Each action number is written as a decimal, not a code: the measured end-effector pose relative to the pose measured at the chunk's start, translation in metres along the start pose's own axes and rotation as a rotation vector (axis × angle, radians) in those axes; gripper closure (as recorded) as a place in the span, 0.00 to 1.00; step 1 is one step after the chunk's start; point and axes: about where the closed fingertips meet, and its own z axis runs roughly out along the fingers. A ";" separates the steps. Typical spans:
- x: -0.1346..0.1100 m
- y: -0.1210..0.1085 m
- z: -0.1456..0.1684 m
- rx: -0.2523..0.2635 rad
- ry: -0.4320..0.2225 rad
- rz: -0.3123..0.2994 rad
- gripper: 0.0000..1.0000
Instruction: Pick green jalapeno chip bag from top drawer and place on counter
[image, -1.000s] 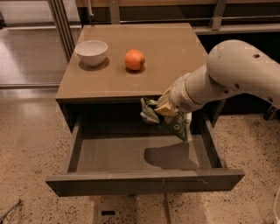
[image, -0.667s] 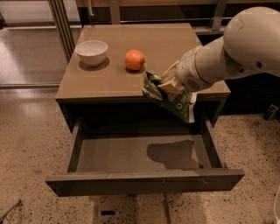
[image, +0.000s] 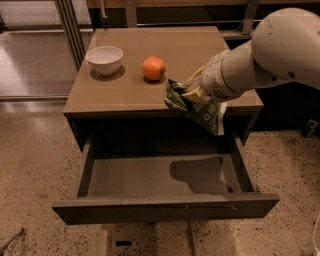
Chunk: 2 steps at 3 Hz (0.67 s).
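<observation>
- The hand (image: 193, 92) was at the front right of the table (image: 125, 95), pinching the upper end of the green jalapeno chip bag (image: 202, 113).
- The bag was out of the top drawer (image: 165, 207) and in the air. Its crumpled top was level with the table's front edge, and its lower end dangled in front of that edge, above the drawer's back right part.
- The drawer stood pulled wide open, with nothing visible inside but a shadow on its floor.
- Judged from this, the pick was done and the lift nearly so. Placing was left: the bag had to go further over the table, be set down and be released.
- The white bowl (image: 104, 59) and the orange fruit (image: 153, 68) sat further back on the table, to the left of the bag. Bare surface lay just behind the bag.
</observation>
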 end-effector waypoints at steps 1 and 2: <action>0.006 -0.038 0.011 0.071 0.022 -0.045 1.00; 0.014 -0.086 0.021 0.147 0.029 -0.061 1.00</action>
